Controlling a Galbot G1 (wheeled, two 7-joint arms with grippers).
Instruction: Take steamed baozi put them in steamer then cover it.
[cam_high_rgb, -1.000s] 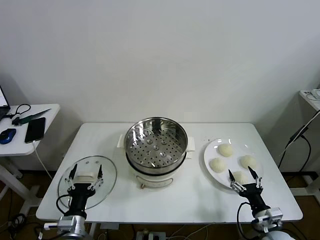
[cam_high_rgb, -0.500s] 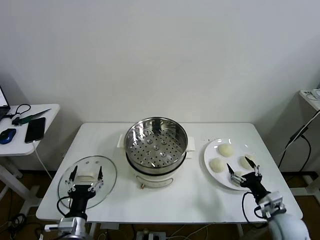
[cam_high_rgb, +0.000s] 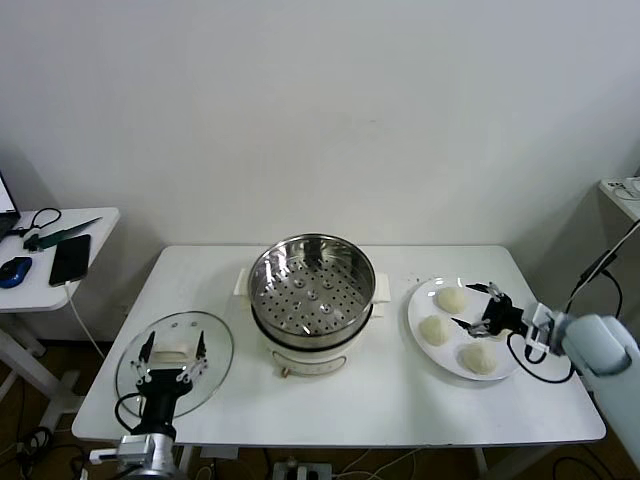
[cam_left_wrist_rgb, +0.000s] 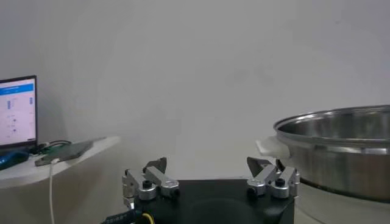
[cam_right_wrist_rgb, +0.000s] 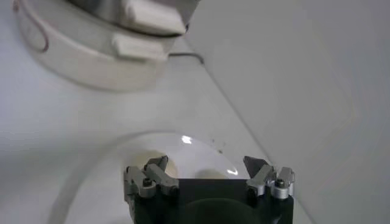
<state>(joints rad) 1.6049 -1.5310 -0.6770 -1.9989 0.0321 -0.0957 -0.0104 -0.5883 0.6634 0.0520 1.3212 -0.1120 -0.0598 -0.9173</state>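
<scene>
my right gripper (cam_high_rgb: 483, 310) hangs wide open over the plate (cam_high_rgb: 425, 345), among the buns (cam_high_rgb: 479, 357). left gripper (cam_high_rgb: 172, 357) sits wide open over the lid (cam_high_rgb: 210, 345), left of the empty steamer (cam_high_rgb: 311, 285).

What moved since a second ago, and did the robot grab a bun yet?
The right gripper swung from the near edge of the plate up over the buns; it now hangs open above the far-right baozi, with three baozi in plain sight. Nothing is grabbed yet. The left gripper stayed open over the glass lid, and the steamer stayed empty.
</scene>
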